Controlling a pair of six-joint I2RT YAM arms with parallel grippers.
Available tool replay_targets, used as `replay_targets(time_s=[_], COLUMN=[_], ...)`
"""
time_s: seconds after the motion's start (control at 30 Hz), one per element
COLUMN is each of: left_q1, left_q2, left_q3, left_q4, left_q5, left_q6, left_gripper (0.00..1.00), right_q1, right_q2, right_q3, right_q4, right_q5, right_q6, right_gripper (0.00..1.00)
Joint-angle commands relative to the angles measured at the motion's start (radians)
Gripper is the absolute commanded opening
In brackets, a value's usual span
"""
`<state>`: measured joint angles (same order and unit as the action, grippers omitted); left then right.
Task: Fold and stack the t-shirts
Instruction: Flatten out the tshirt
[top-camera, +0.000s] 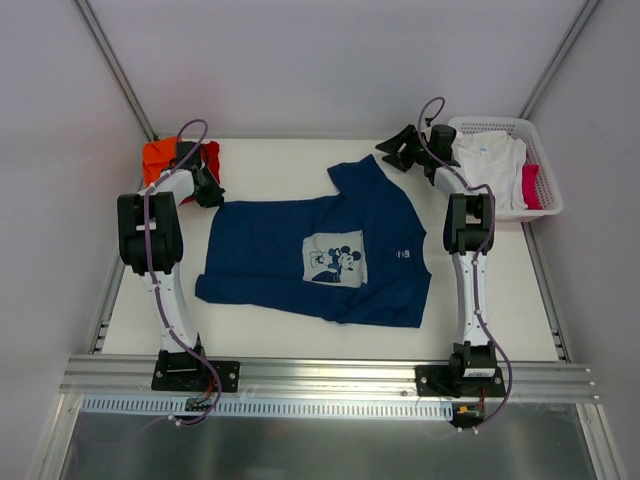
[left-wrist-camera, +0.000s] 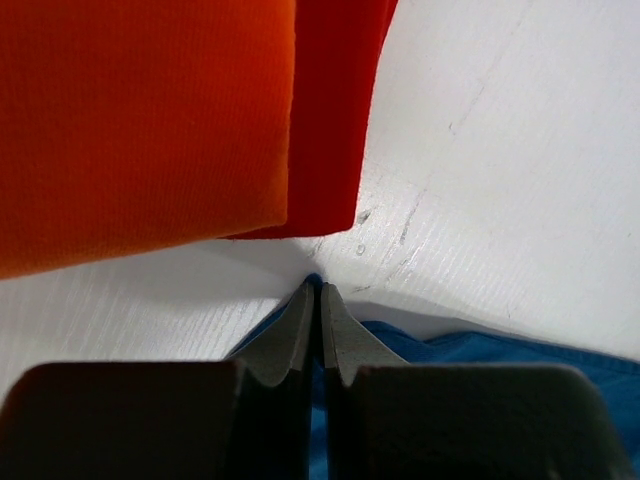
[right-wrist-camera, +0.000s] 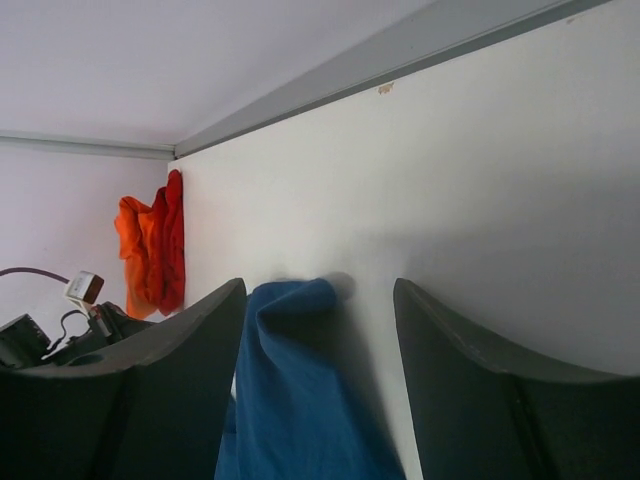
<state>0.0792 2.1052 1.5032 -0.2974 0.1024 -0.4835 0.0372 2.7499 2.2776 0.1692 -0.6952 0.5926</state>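
Now | table: white | walls: pale grey | on table: navy t-shirt

folded tees fill far-left corner, basket far-right, bare tabletop between

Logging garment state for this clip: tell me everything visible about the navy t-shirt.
The navy t-shirt is soft blue cloth with a pale square cartoon-mouse print facing up. It lies unfolded, spread nearly flat mid-table, slightly rumpled along its near edge. The left hand is shut on its far left corner, beside the orange t-shirt and red t-shirt. One sleeve reaches toward the far edge, its tip just in front of the open right hand, ungripped.
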Motion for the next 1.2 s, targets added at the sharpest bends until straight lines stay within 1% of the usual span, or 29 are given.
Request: replay_targets(time_s=[0.0,0.27,0.37,0.63,0.67,0.7,0.77,0.8,0.93,0.97,1.07,1.17], left_q1=[-0.012,-0.025,-0.027,-0.027,-0.025,-0.027,-0.027,-0.025,-0.025,-0.025,-0.027,-0.027], left_q2=[-0.016,-0.001,0.001,0.003,0.001,0.003,0.003,0.003,0.004,0.004,0.004,-0.008], left_q3=[-0.011,0.000,0.000,0.002,0.003,0.003,0.003,0.003,0.009,0.009,0.011,0.011], left_q4=[-0.045,-0.043,-0.043,-0.042,-0.043,-0.043,-0.043,-0.045,-0.043,-0.043,-0.042,-0.043], left_q5=[0.023,0.020,0.019,0.022,0.022,0.022,0.023,0.023,0.031,0.030,0.029,0.026], left_q6=[-0.012,-0.021,-0.021,-0.021,-0.020,-0.020,-0.020,-0.020,-0.018,-0.017,-0.014,-0.007], left_gripper=[0.00,0.00,0.00,0.00,0.00,0.00,0.00,0.00,0.00,0.00,0.00,0.00], right_q1=[0.004,0.021,0.042,0.079,0.082,0.084,0.089,0.089,0.087,0.087,0.089,0.087], right_q2=[0.007,0.007,-0.004,-0.053,-0.056,-0.062,-0.068,-0.072,-0.085,-0.090,-0.116,-0.154], right_q3=[0.040,0.017,0.005,-0.070,-0.082,-0.086,-0.095,-0.102,-0.118,-0.122,-0.150,-0.187], right_q4=[0.108,0.121,0.122,0.135,0.135,0.132,0.131,0.133,0.130,0.127,0.112,0.108], right_q5=[-0.052,-0.090,-0.107,-0.113,-0.118,-0.119,-0.119,-0.119,-0.118,-0.116,-0.115,-0.113], right_q6=[0.081,0.090,0.085,0.067,0.064,0.061,0.056,0.056,0.053,0.044,0.020,0.001], right_gripper=[0.64,0.60,0.56,0.55,0.53,0.46,0.38,0.29,0.15,0.10,0.01,0.00])
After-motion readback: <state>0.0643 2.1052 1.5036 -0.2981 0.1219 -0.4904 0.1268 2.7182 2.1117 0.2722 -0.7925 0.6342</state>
